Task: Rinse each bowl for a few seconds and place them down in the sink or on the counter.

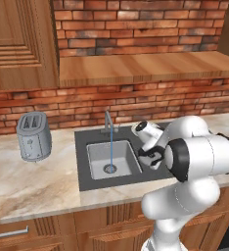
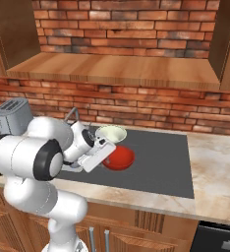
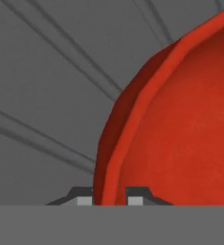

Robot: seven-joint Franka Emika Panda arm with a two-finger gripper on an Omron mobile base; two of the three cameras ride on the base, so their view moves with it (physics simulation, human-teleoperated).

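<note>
Fingers point(image 3: 109, 197) clamped on red bowl point(image 2: 120, 157) rim, cream bowl point(image 2: 112, 133) just behind — faucet point(image 1: 108, 121) running.

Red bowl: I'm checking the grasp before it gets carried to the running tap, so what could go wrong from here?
The gripper pinches only the thin rim of the red bowl, one finger each side, so the wide bowl may tilt or slip when lifted. The cream bowl sits right behind it on the drainboard and could get knocked. Water is running from the faucet, so a wet rim would slip more easily.
</note>
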